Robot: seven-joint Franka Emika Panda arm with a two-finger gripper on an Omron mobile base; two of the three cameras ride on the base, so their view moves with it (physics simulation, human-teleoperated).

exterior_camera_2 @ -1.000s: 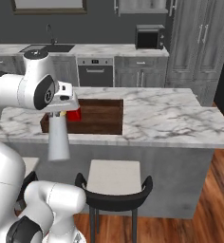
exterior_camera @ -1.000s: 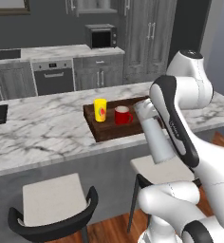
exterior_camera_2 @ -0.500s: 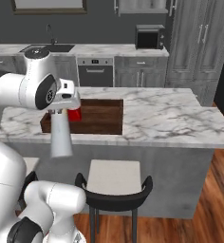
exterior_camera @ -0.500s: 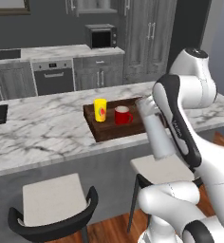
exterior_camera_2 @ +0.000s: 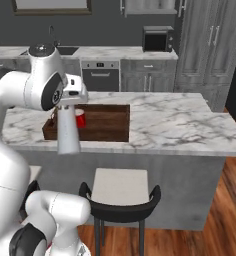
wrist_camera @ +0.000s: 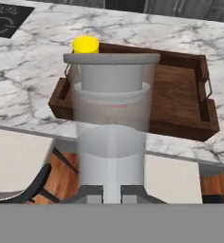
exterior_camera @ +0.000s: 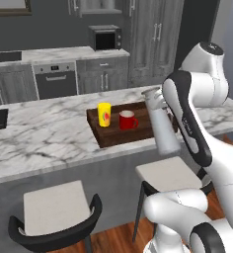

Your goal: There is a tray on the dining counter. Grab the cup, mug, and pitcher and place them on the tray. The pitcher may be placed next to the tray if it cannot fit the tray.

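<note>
Gripper (wrist_camera: 111, 192) clenching the pitcher (exterior_camera: 160, 123) off the counter's (exterior_camera: 44, 138) near edge, mug (exterior_camera: 128, 120) apparently hiding behind it in hand view, tray (wrist_camera: 180, 97) beyond.

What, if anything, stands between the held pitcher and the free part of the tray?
Nothing visible does. The pitcher hangs before the dining counter; the cup and mug fill the tray's left half, and its right half lies bare past the near rim.
</note>
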